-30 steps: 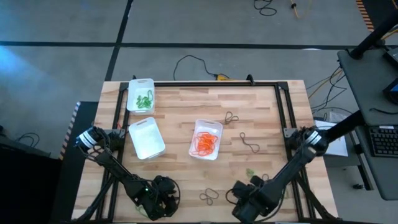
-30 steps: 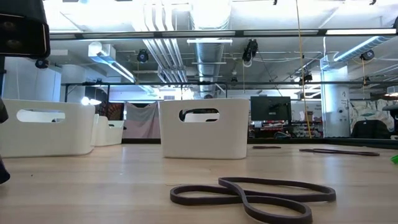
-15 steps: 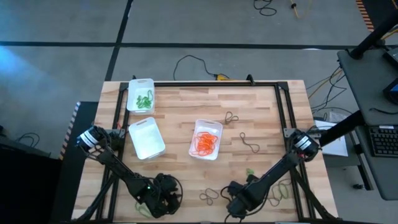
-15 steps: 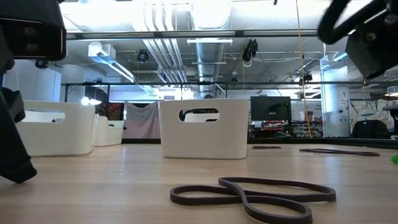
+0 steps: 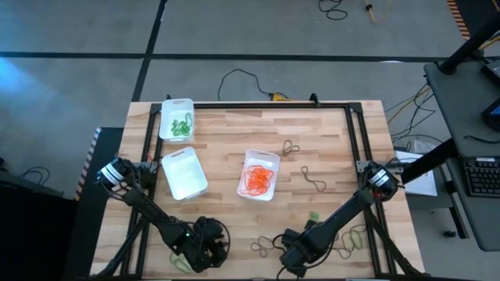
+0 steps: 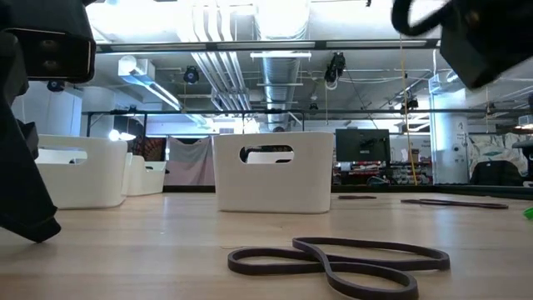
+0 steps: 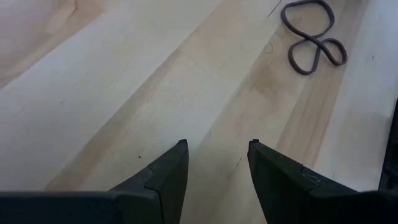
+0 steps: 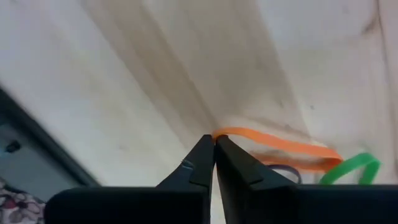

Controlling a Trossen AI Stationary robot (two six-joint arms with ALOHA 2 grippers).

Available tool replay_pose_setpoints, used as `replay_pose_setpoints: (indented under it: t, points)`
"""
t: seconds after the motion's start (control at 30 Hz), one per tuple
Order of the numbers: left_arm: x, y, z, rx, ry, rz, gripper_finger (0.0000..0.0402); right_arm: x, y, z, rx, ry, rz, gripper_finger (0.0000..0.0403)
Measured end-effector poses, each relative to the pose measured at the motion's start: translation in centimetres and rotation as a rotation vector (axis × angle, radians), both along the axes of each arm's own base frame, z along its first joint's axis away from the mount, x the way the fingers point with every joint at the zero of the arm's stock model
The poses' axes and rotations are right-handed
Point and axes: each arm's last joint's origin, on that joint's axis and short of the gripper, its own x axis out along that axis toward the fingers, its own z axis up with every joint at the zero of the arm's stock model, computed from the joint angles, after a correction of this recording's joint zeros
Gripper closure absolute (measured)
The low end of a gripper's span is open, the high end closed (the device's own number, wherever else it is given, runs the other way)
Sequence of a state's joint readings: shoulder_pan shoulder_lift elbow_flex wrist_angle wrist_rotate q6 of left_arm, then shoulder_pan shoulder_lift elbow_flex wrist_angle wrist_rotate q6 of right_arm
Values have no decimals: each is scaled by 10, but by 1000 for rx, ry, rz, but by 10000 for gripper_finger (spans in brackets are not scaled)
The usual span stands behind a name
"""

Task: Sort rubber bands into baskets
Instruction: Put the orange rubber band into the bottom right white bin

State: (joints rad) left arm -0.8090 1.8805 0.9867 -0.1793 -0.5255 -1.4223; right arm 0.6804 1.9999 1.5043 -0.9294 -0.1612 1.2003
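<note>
Right wrist view: right end effector [image 8: 214, 140] closed, pinching orange rubber band [image 8: 280, 149] at its tips.

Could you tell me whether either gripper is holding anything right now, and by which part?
The right gripper is shut on an orange rubber band, pinching one end of its loop. The left gripper is open over bare table.

A: Bench [image 5: 328, 129], far half: what stands there?

B: Three baskets: green-filled [image 5: 176, 119] at the far left corner, empty one [image 5: 184, 173] just nearer, orange-filled [image 5: 258, 174] mid-bench. Open lane only between the orange-filled one and the other two.

A: Right side?

B: Only flat dark bands [image 5: 314, 180]; clear passage above.

A: Near edge?

B: Crowded: both arms low, dark band [image 5: 263, 247] between them.
</note>
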Motion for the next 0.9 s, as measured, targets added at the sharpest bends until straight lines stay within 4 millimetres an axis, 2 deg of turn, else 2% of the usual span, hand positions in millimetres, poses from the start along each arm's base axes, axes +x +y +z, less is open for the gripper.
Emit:
replay_pose_setpoints:
  t: [0.23, 0.5, 0.63, 0.9]
  points:
    - [0, 0, 0, 10, 1, -12, 248, 10, 6, 18, 26, -68, -8, 394]
    - [1, 1, 0, 28, 5, -31, 248, 23, 3, 34, 10, -141, -83, 394]
    - [1, 1, 0, 29, 5, -33, 248, 21, 2, 26, 35, -68, -121, 379]
    - [1, 1, 0, 28, 6, -36, 248, 22, 3, -2, 0, 9, -156, 300]
